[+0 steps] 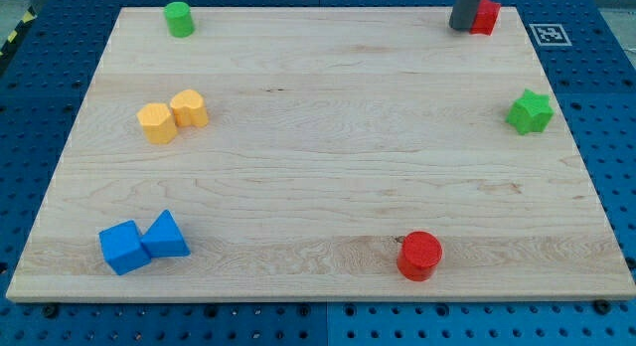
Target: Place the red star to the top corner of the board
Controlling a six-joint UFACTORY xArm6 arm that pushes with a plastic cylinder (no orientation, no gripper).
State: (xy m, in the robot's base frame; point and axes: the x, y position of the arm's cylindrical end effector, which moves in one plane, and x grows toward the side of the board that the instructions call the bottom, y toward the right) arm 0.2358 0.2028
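Note:
The red star (486, 16) sits at the top right corner of the wooden board (318, 157), partly hidden behind my rod. My tip (462, 27) rests on the board right against the star's left side. Only the star's right part shows.
A green cylinder (179, 19) is at the top left. A green star (530, 111) is at the right edge. Two yellow blocks (172, 115) touch at the left. A blue cube (123, 247) and a blue triangle (166, 235) touch at the bottom left. A red cylinder (419, 255) is near the bottom edge.

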